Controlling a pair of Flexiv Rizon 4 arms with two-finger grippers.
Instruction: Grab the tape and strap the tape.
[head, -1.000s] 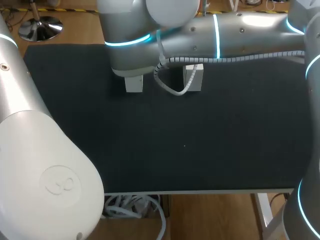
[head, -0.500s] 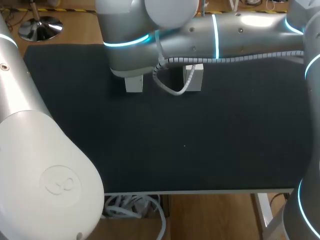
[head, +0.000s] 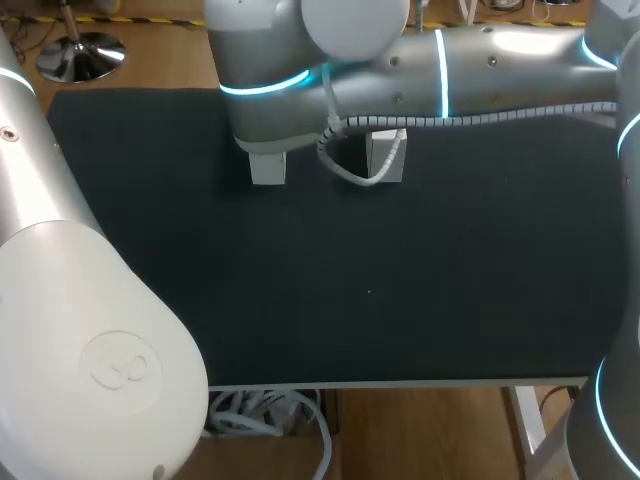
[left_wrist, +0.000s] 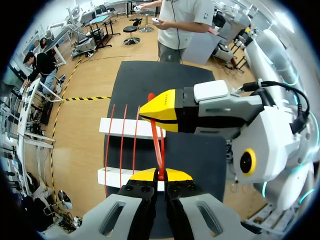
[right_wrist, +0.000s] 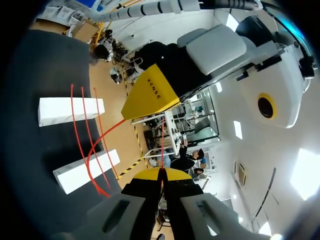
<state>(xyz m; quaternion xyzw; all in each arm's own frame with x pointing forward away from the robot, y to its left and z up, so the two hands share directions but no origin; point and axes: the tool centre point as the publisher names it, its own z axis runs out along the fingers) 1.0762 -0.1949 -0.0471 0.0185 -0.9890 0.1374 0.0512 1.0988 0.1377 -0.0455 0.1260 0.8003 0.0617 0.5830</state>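
Thin red tape (left_wrist: 159, 145) hangs in a loose curve from your left claw. Your left claw (left_wrist: 160, 174) is clenched on one end. Just ahead, your right claw (right_wrist: 161, 172) is pinched tight on the same strand. Beside both claws, three more red strands span the near white block (left_wrist: 117, 176) and the far white block (left_wrist: 127, 127) on the black table (left_wrist: 145, 80).

Two blocks stand on the far part of the table (head: 420, 290), the left block (head: 268, 170) well apart from the right block (head: 388, 158). The right arm (head: 470, 70) comes in from the right and lies over both. The left arm (head: 90, 330) fills the near left corner. The tape (left_wrist: 158, 150) runs across from block to block; above it the left gripper (left_wrist: 160, 174) and right gripper (right_wrist: 161, 173) face each other closely, each pinching the tape
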